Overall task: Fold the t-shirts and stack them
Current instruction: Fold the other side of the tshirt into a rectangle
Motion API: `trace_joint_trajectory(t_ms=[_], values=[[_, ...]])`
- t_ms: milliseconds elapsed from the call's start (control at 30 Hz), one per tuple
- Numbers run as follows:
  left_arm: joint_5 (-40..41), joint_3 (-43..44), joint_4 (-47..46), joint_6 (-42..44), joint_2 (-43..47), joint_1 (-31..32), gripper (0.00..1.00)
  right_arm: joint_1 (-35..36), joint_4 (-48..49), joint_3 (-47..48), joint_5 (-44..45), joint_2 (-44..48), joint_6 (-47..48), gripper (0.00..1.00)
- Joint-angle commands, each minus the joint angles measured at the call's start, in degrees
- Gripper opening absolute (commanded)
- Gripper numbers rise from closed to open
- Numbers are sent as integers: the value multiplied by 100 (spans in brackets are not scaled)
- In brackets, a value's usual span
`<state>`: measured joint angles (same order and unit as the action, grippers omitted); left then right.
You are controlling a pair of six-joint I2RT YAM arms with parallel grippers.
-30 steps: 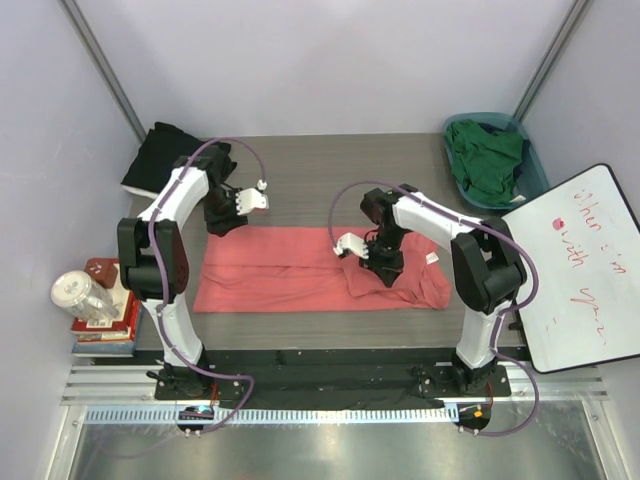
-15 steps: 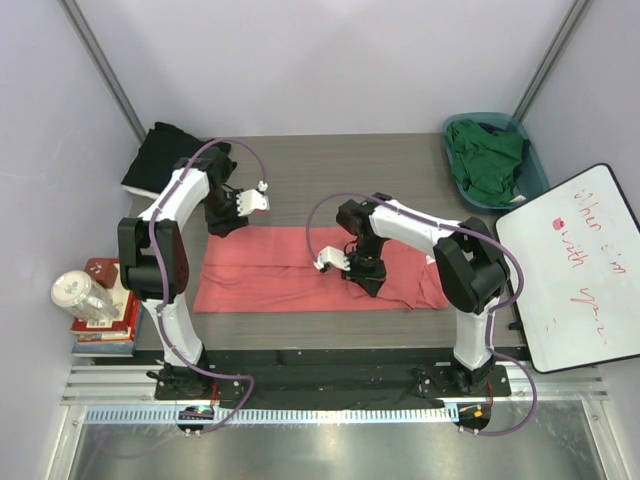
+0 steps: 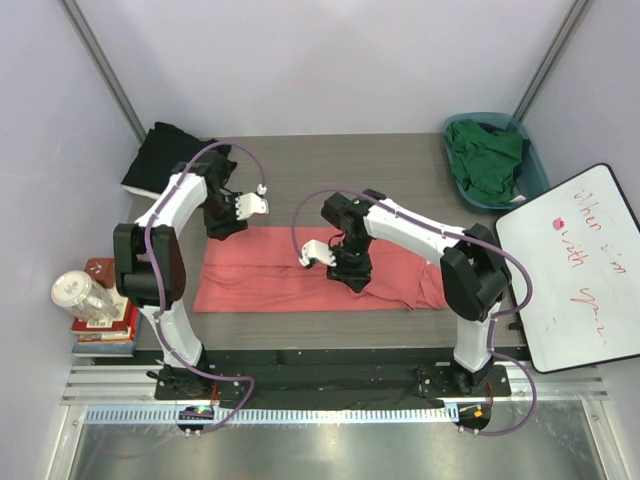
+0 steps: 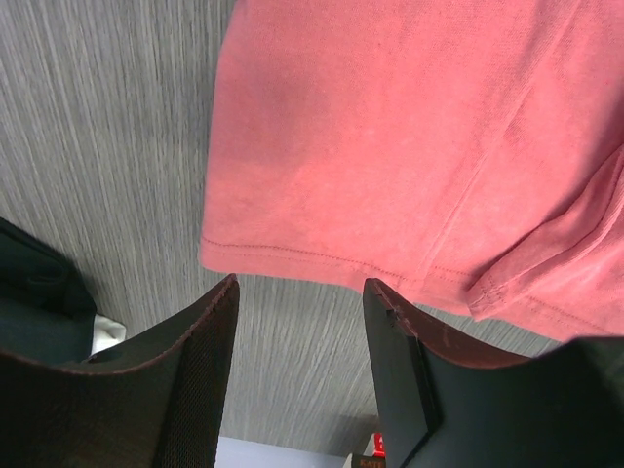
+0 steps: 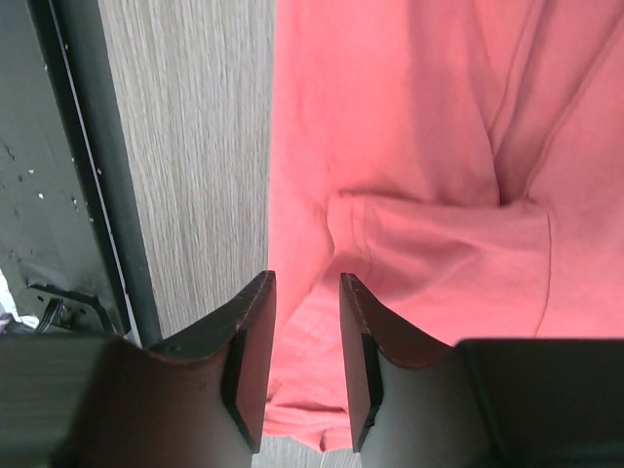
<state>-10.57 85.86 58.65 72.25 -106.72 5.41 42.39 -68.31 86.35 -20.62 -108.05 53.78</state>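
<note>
The coral-pink t-shirt (image 3: 260,272) lies flat across the table as a long band folded lengthwise. My left gripper (image 3: 224,222) hovers open just off its far left corner; in the left wrist view the hem of the coral-pink t-shirt (image 4: 390,146) lies beyond the left gripper (image 4: 297,288), with bare table between the fingers. My right gripper (image 3: 349,272) stands over the middle of the shirt. In the right wrist view the right gripper (image 5: 307,283) has its jaws a little apart above the coral-pink t-shirt (image 5: 419,146), pinching nothing. A black t-shirt (image 3: 163,155) lies at the far left corner. A dark green t-shirt (image 3: 487,155) fills the basket.
The teal basket (image 3: 537,178) stands at the far right corner. A whiteboard (image 3: 575,265) leans at the right edge. Books with a jar (image 3: 85,295) on top sit at the near left. A black rail (image 5: 68,146) runs along the table's near edge.
My right gripper has moved left across the coral shirt and its jaws, shut before, now stand apart, off the fabric. The left arm has barely moved.
</note>
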Motion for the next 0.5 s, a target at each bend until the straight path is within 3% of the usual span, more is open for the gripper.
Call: trace_joint_trajectory(t_ms=[0,467], values=[[-130,-44,-126,-35,274,21,55,120,414,-188,-144,100,-209,41],[-156,-131,-135,-202,371,22,55,111,1672,-944,278,-155,-377,48]])
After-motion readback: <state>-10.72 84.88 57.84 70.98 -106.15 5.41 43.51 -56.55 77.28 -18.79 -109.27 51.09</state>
